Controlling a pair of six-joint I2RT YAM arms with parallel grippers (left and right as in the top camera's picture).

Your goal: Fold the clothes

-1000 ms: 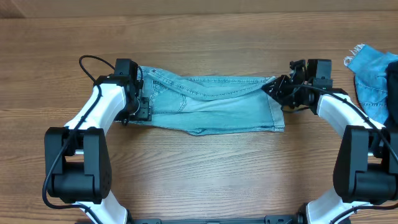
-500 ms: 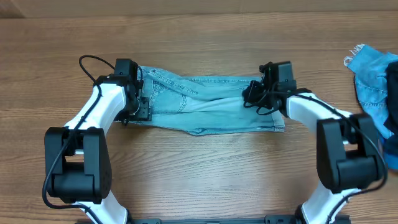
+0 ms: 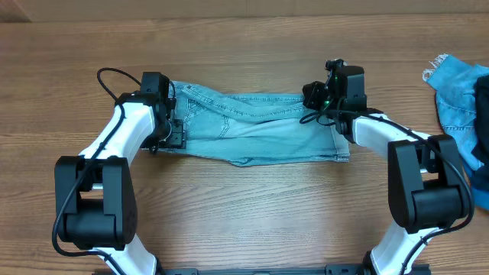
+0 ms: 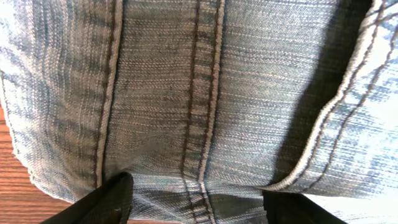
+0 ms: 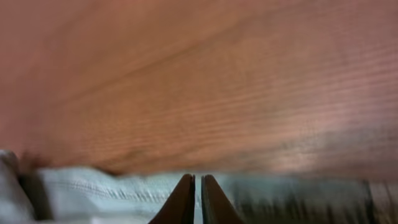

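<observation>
- Nearest to me, a bare stretch of the wood-grain surface (image 3: 252, 206) ran in front of the garment.
- The pale jeans (image 3: 260, 134) lay across the middle of the surface, folded into one long band between the two arms. Stitched seams showed towards the band's left end.
- The left arm (image 3: 126, 126) reached in to that left end. The left jaws stood apart, with the two dark fingers (image 4: 109, 200) set wide over the denim and a double-stitched seam running between them. The cloth lay flat there, not gathered or pinched.
- The right arm (image 3: 382, 131) reached to the far right corner of the jeans. The right jaws were together, the fingers (image 5: 185, 198) all but touching, and I could see nothing between them. Their tips hung over the edge of the denim, but I could not tell whether they touched it.
- Well apart from the jeans, a darker denim piece (image 3: 457, 88) with a frayed white edge lay at the right side of the surface.
</observation>
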